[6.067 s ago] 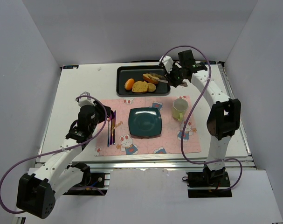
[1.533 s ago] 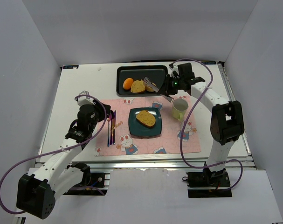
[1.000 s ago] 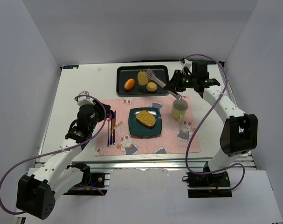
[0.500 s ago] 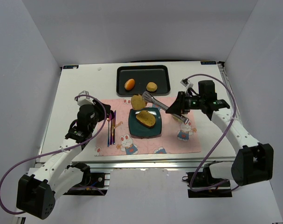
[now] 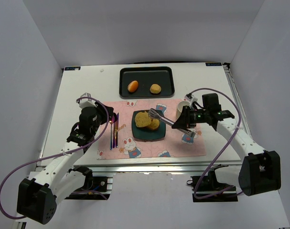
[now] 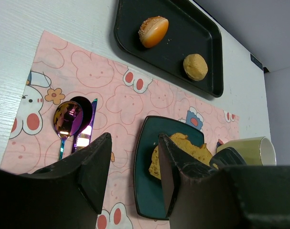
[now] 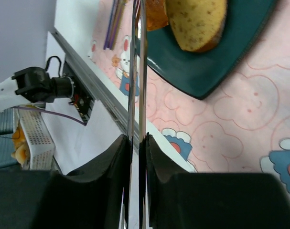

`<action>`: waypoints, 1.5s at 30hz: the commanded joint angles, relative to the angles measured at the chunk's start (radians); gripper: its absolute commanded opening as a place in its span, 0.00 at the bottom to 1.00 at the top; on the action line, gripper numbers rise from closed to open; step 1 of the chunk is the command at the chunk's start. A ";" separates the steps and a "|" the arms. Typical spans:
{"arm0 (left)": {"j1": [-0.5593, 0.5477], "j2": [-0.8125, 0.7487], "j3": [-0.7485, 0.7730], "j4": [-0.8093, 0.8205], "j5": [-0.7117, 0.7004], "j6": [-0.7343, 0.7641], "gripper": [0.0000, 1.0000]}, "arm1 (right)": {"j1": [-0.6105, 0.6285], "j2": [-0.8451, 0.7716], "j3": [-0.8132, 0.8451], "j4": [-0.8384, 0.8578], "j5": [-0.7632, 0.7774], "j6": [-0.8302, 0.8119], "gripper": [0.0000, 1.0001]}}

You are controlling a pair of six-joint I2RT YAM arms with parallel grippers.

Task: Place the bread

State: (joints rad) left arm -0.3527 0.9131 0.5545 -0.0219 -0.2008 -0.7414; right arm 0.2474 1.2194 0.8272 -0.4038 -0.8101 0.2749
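Two golden-brown bread slices lie on the dark teal square plate [image 5: 138,134]. One slice [image 5: 143,119] leans on the other slice [image 5: 156,125]. My right gripper [image 5: 182,126] is shut on the handle of metal tongs [image 5: 162,119], whose tips rest at the upper slice; I cannot tell if they still pinch it. In the right wrist view the gripper [image 7: 137,143] squeezes the tongs [image 7: 136,71] nearly shut, with one slice [image 7: 197,21] and the edge of the other slice [image 7: 153,14] on the plate [image 7: 202,71]. My left gripper [image 6: 133,176] is open and empty, over the placemat left of the plate [image 6: 142,181].
A black tray [image 5: 123,81] at the back holds an orange bun [image 5: 133,86] and a pale roll [image 5: 155,88]. A yellow-green cup [image 5: 183,106] stands right of the plate. Iridescent cutlery [image 5: 114,133] lies on the pink placemat [image 5: 149,149] left of the plate.
My right arm carried the second slice in the tongs from the tray over to the plate and lowered it onto the first slice. The left arm has not moved.
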 commanded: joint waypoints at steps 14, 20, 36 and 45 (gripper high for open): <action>0.000 -0.017 0.013 0.013 0.001 -0.003 0.54 | -0.043 -0.018 0.079 -0.023 0.101 -0.108 0.42; 0.000 -0.014 0.007 0.014 0.006 -0.003 0.53 | -0.043 -0.024 0.153 -0.026 0.097 -0.213 0.27; 0.000 0.044 -0.015 0.119 0.161 0.008 0.39 | -0.328 0.205 0.089 0.303 0.749 -0.432 0.00; -0.002 0.090 -0.016 0.117 0.199 0.013 0.56 | -0.438 0.445 0.055 0.356 0.700 -0.503 0.00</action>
State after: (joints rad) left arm -0.3527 1.0054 0.5488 0.0708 -0.0299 -0.7334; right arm -0.1883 1.6440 0.8806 -0.0933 -0.1181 -0.1665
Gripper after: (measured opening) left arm 0.553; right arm 0.178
